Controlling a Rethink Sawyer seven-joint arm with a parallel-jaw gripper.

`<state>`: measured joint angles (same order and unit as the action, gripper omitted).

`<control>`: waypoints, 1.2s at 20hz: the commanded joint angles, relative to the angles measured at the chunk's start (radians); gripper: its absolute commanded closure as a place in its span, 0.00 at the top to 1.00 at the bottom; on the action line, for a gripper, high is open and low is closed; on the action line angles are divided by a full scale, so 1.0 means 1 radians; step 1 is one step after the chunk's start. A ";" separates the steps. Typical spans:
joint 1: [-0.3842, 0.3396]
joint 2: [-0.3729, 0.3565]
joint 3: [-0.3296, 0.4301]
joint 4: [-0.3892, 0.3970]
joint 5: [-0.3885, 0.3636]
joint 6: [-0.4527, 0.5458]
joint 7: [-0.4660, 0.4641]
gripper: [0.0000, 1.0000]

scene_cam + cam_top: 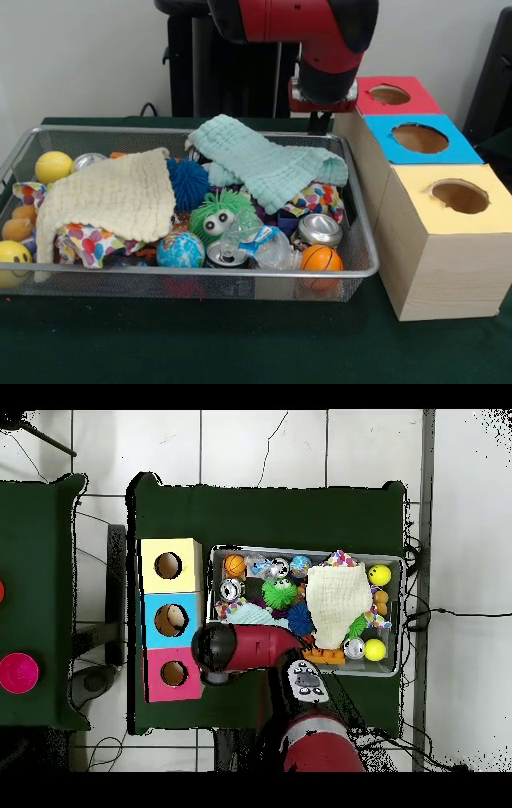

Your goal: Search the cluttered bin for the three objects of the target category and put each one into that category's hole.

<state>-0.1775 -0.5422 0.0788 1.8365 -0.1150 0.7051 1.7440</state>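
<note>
The wire mesh bin is full of mixed objects. A cream cloth and a mint cloth cover part of them. Showing are a green fuzzy ball with eyes, a blue spiky ball, a globe ball, a small basketball, yellow balls, three cans and a crumpled clear bottle. My gripper hangs behind the bin's far right corner, beside the red box; in the overhead view the arm hides it.
Three wooden boxes with round holes stand in a row beside the bin: red top, blue top, yellow top. A patterned cloth lies under the cream one. The table has a dark green cover.
</note>
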 commanded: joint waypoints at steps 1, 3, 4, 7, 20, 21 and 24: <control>0.002 -0.177 0.048 0.031 0.001 0.058 0.044 0.00; 0.006 -0.200 0.041 0.034 0.002 0.090 0.044 0.00; 0.006 -0.209 0.040 0.035 0.002 0.105 0.043 0.00; 0.000 -0.229 0.043 0.043 -0.001 0.118 0.031 0.00; -0.005 -0.091 0.090 -0.160 -0.027 0.168 -0.015 0.00; -0.002 -0.079 0.090 -0.173 -0.029 0.165 -0.013 0.00; -0.004 -0.031 0.098 -0.214 -0.038 0.139 -0.027 0.00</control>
<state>-0.1748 -0.6760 0.0830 1.7490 -0.1166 0.7790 1.7440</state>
